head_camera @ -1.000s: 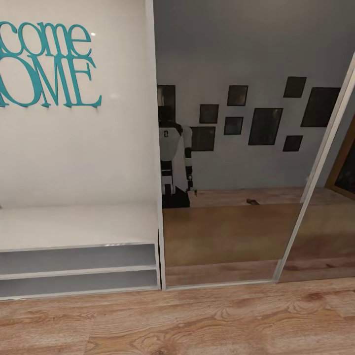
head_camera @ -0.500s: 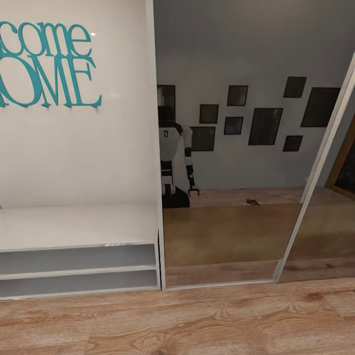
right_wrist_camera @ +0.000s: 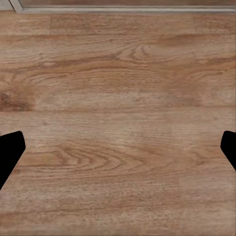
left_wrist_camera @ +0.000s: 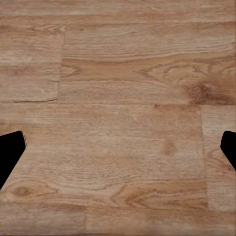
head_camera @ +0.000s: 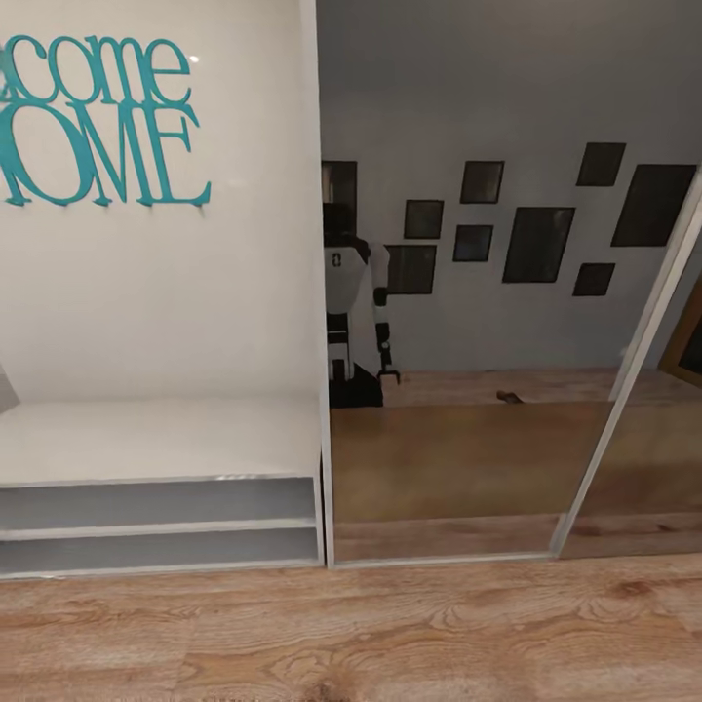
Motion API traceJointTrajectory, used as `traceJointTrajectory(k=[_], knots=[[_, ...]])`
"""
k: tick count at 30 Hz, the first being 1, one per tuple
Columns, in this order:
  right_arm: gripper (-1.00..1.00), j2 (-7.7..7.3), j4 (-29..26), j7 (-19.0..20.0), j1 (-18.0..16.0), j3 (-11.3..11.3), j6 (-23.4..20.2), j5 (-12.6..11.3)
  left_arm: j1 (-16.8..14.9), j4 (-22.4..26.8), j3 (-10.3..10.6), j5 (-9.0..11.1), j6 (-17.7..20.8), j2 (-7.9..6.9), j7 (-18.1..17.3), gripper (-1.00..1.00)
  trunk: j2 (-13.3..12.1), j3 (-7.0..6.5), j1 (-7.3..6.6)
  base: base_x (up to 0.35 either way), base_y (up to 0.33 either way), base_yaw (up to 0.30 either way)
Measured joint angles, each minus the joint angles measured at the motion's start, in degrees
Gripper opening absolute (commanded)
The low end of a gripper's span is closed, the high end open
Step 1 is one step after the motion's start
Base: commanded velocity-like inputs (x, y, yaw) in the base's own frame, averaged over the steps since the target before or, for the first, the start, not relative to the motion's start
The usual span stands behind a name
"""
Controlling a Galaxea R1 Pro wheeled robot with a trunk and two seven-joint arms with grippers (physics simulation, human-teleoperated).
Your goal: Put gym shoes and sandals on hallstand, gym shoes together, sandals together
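The white hallstand (head_camera: 156,439) stands at the left of the head view, with a bare bench top, two low open shelves (head_camera: 156,502) and a tall back panel bearing teal lettering (head_camera: 97,122). Light wood-grain corridor floor (head_camera: 390,634) runs along its front. The gym shoes and sandals are out of view. My left gripper (left_wrist_camera: 118,150) hangs open over bare planks, its dark fingertips (left_wrist_camera: 10,150) at the picture's sides. My right gripper (right_wrist_camera: 118,150) is open the same way above bare floor.
The mirrored sliding-door wardrobe (head_camera: 468,292) adjoins the hallstand on the right, and its bottom rail (right_wrist_camera: 123,9) lies near my right gripper. It reflects my body (head_camera: 351,322), dark wall frames and a small dark shape (head_camera: 509,397) on the floor behind me.
The whole head picture has shifted slightly to the right, so the camera moved. In the mirror my reflected arm hangs about as low as a second ago.
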State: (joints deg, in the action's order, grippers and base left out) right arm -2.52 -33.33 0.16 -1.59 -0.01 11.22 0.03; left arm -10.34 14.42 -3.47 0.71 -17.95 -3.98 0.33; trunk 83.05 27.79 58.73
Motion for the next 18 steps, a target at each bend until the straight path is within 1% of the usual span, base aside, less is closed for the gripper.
traceJointTrajectory(k=[2, 3, 7, 18], knots=[[1.00, -0.01, 0.13, 0.00, -0.02, -0.02, 0.01, -0.01, 0.01, -0.04, -0.87, -0.02, -0.04, 0.04, -0.05, 1.00, 0.00, 0.15, 0.00, 0.000, 0.000, 0.136], [1.00, -0.01, 0.13, 0.00, -0.02, -0.02, 0.01, -0.01, 0.01, -0.04, -0.88, -0.02, -0.04, 0.04, -0.05, 1.00, 0.00, 0.23, 0.00, 0.000, 0.000, 0.139], [1.00, 0.03, 0.24, -0.16, -0.04, -0.11, 0.03, -0.02, 0.01, -0.10, -2.07, -0.05, -0.11, 0.15, -0.34, 1.00, 0.00, 0.53, 0.00, 0.000, 0.000, 0.151], [1.00, -0.05, 0.26, -0.37, -0.05, -0.29, 0.04, -0.03, 0.02, -0.12, -2.64, -0.06, -0.14, 0.22, -0.49, 1.00, 0.00, 1.35, 0.00, 0.000, 0.000, 0.166]])
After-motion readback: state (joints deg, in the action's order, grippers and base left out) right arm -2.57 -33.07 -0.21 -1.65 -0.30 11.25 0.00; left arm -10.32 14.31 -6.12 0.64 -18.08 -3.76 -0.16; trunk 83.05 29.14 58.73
